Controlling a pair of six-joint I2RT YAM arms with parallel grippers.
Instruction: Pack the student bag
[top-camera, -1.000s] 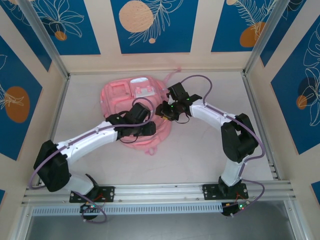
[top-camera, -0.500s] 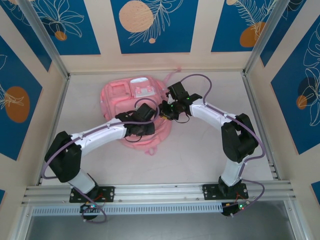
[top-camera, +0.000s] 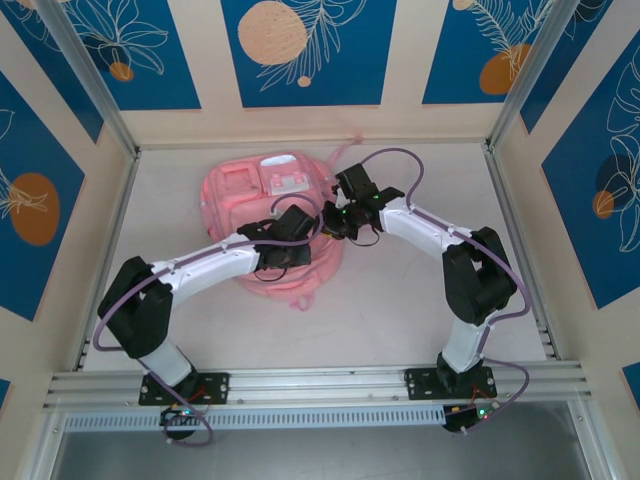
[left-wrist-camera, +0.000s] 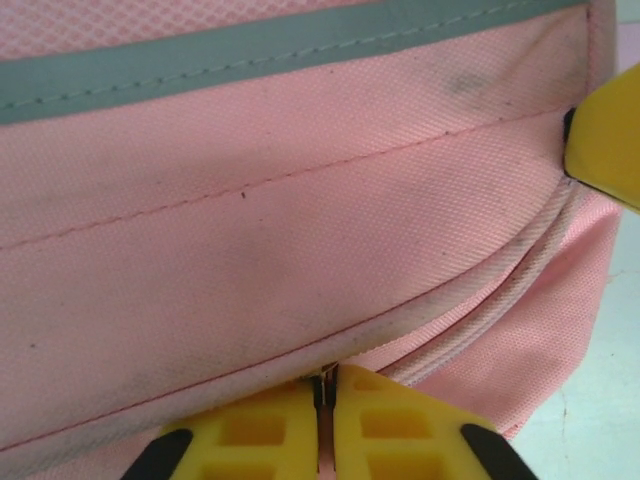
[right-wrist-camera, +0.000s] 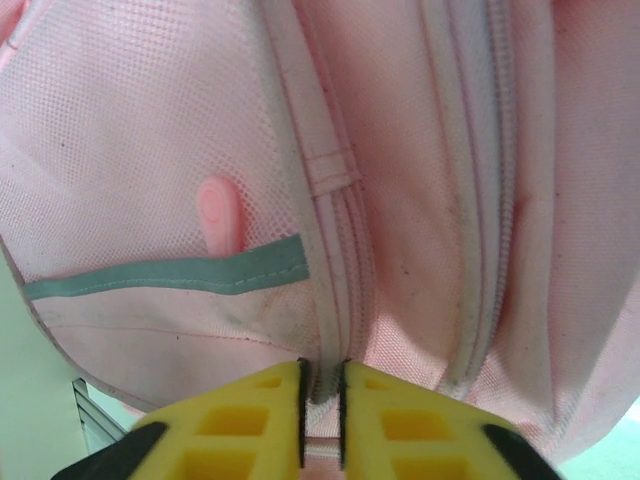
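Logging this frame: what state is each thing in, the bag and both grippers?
student bag: lying flat on the table, front side up; the zip seen from the right wrist looks closed.
left gripper: shut, tips against a seam line of the bag.
right gripper: shut on the student bag's edge piping.

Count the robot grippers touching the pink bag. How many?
2. The left gripper is shut at a seam on the bag. The right gripper pinches piping at the bag's right edge.
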